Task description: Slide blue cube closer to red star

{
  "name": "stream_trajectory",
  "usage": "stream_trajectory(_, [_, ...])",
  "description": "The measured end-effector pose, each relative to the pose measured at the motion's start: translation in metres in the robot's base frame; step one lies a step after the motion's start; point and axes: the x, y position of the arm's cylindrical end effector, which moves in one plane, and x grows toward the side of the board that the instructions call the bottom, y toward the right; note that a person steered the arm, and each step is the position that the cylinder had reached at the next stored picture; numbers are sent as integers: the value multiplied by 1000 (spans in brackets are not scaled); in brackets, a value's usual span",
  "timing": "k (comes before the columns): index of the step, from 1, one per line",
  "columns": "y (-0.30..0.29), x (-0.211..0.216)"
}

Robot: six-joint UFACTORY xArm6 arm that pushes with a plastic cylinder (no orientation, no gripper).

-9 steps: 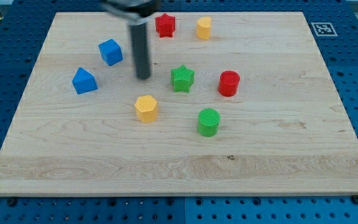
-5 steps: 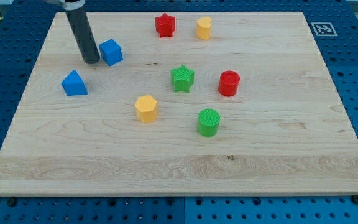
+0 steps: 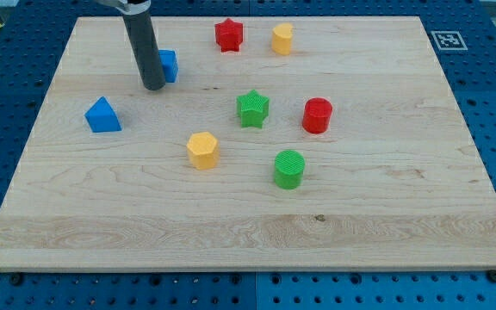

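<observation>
My tip (image 3: 154, 85), a bare rod with no pincer to open or close, is pressing against the view's-left side of the blue cube (image 3: 169, 65), which is sitting left of and below the red star (image 3: 228, 34), bare board lying between them.

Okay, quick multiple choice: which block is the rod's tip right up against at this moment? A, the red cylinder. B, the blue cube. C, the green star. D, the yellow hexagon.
B: my tip sits at the view's left edge of the blue cube, partly hiding it, well apart from every other block.

Eight blocks (image 3: 316, 115), one board (image 3: 386, 215)
</observation>
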Motion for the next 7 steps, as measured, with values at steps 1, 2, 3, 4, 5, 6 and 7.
stream_trajectory(1, [1,-10])
stream_trajectory(2, [1,-27])
stream_trajectory(3, [1,-48])
stream_trajectory(4, [3,-72])
stream_trajectory(5, [4,-95])
stream_trajectory(6, [4,-98])
stream_trajectory(7, [5,-58])
